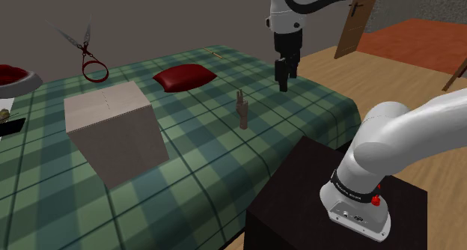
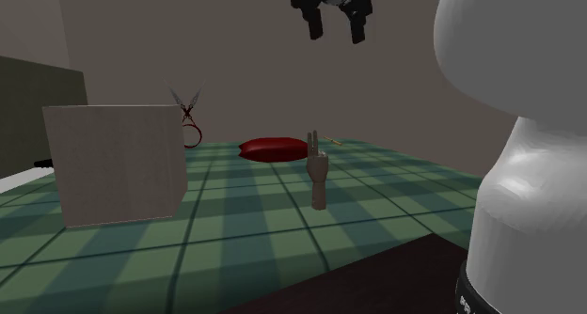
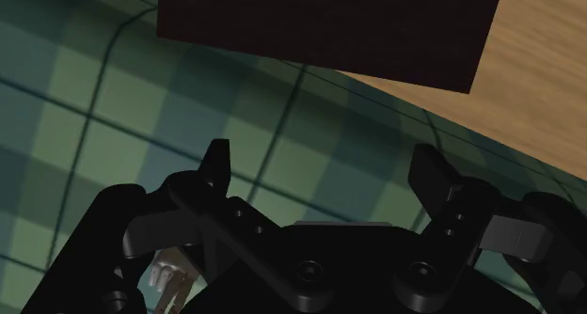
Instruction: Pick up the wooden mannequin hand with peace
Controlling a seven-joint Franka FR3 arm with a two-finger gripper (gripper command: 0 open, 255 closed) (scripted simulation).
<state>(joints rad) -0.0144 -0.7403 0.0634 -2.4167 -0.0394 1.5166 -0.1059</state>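
Observation:
The wooden mannequin hand stands upright on the green plaid tablecloth, two fingers raised. In the second exterior view the mannequin hand is in front of a red cushion. My black gripper hangs open well above the table, up and to the shoulder view's right of the hand and apart from it. From the second exterior view the gripper sits high over the hand with nothing between its fingers. In the wrist view the gripper points down at the cloth, and pale fingertips peek out beside its body.
A large pale box stands on the cloth at the shoulder view's left. Behind it lie a red cushion and red-handled scissors. A red bowl is at the far left. The dark stand borders the table.

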